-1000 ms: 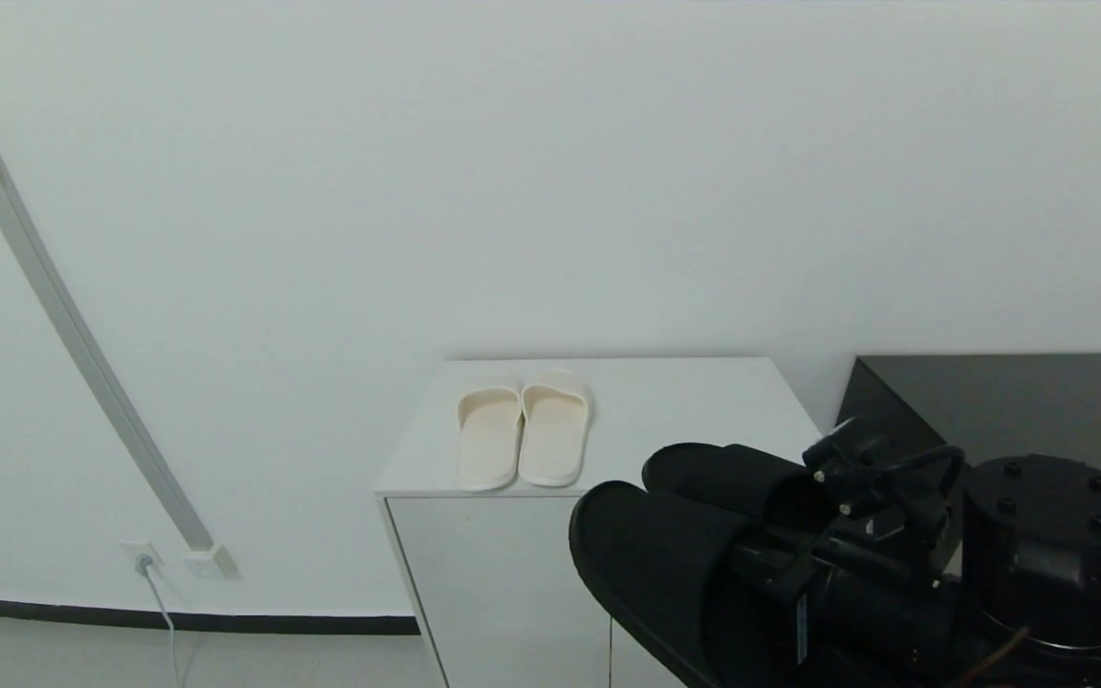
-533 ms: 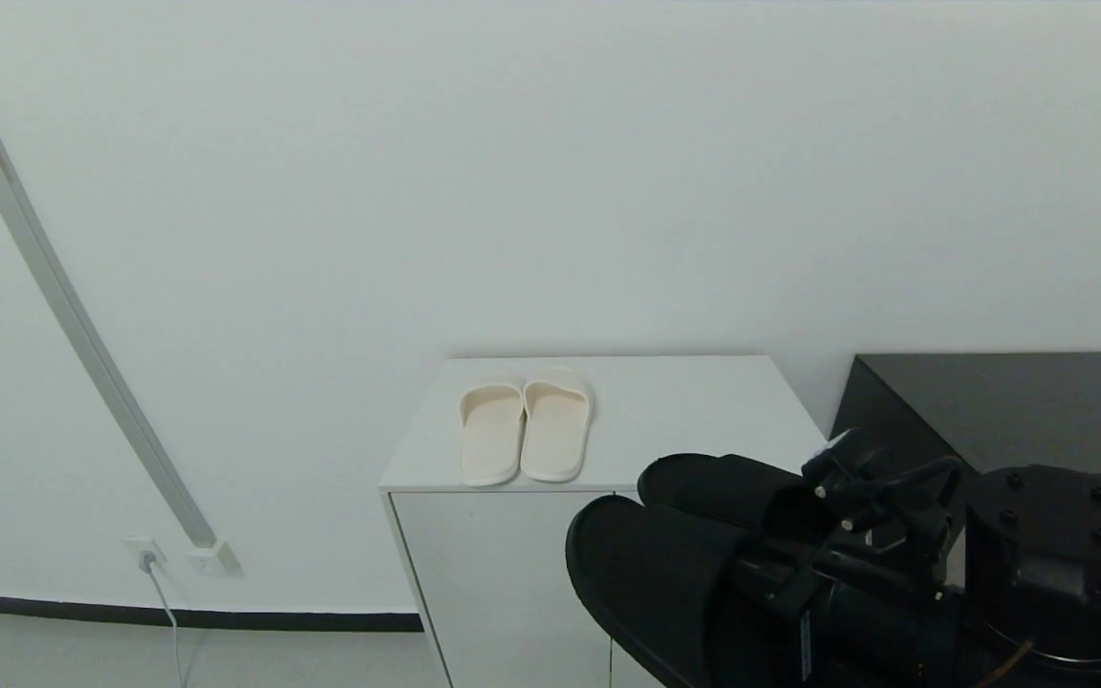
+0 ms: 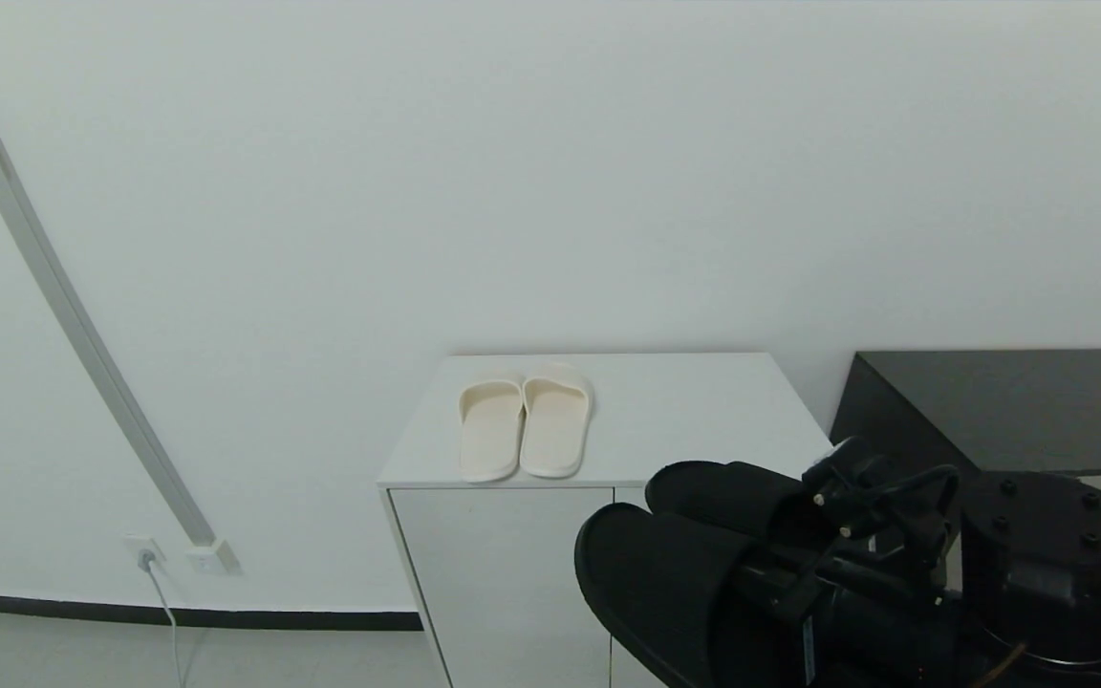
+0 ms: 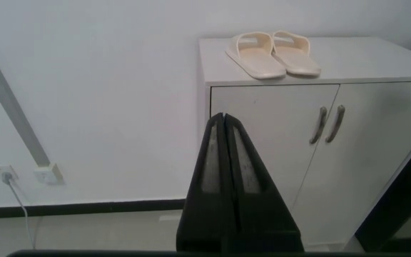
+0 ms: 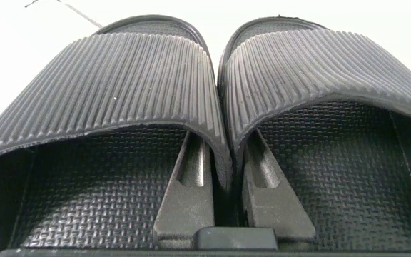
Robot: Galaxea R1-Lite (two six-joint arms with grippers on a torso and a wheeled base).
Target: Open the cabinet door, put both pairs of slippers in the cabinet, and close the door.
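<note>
A cream pair of slippers (image 3: pixel 524 425) lies side by side on top of the white cabinet (image 3: pixel 684 411), near its left front edge. My right gripper (image 3: pixel 799 564) is shut on the black pair of slippers (image 3: pixel 694 545) and holds it in the air in front of the cabinet's right part. One finger (image 5: pixel 188 185) sits inside each black slipper (image 5: pixel 141 78), pinching their inner walls together. My left gripper (image 4: pixel 224 171) is shut with nothing in it, low and left of the cabinet. Both cabinet doors (image 4: pixel 262 135) are closed, and their two handles (image 4: pixel 327 125) meet at the middle. The cream slippers (image 4: pixel 273 53) lie above.
A dark piece of furniture stands to the right of the cabinet, with a gap between them. The white wall behind carries a slanted rail (image 3: pixel 63 296) and a socket (image 3: pixel 141 552) with a cable near the floor. Bare floor (image 4: pixel 84 232) lies left of the cabinet.
My right arm has sunk a little with the black slippers in its gripper. The picture has shifted slightly; the cream slippers and the cabinet have not moved.
</note>
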